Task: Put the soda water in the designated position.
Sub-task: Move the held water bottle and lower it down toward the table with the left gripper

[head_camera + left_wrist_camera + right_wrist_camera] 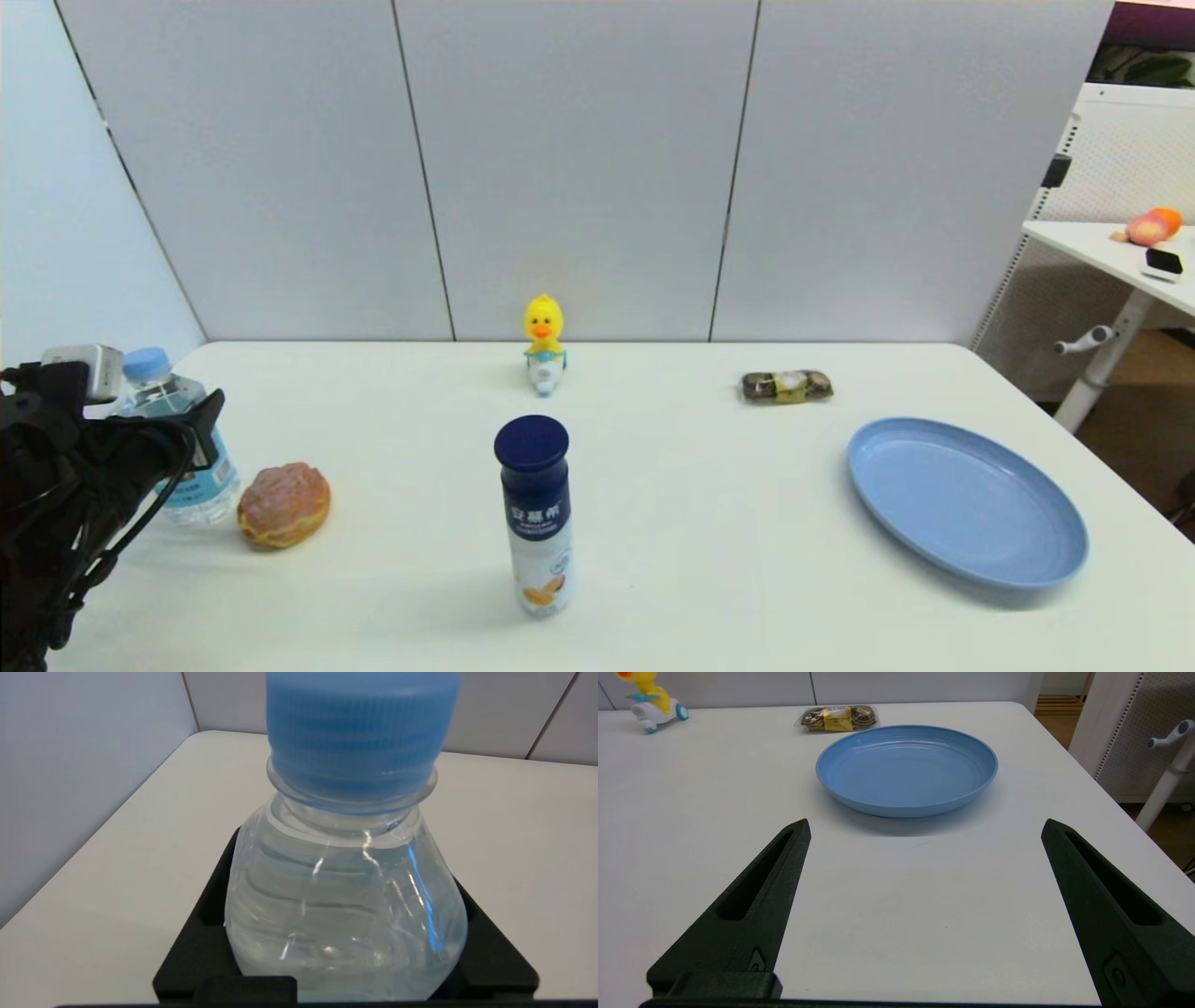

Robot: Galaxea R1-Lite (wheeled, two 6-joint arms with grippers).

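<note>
— Any legible print on the white table [709, 523]?
— One item only: the tall navy-and-white bottle [536, 516], standing in front of the yellow duck toy [543, 355], carries three large white Chinese characters on its navy band, reading "安慕希"; the smaller line beneath is illegible.
— And the soda water [183, 439], left of that bottle?
— Its blue label shows print, too small to read. The wrapped snack pack's [787, 385] yellow band cannot be read either.

The soda water [177, 439] is a small clear plastic bottle with a light-blue screw cap and a blue label low on its body; it stands upright on the counter [653, 523] at the far left edge; liquid fills it to the shoulder.
</note>
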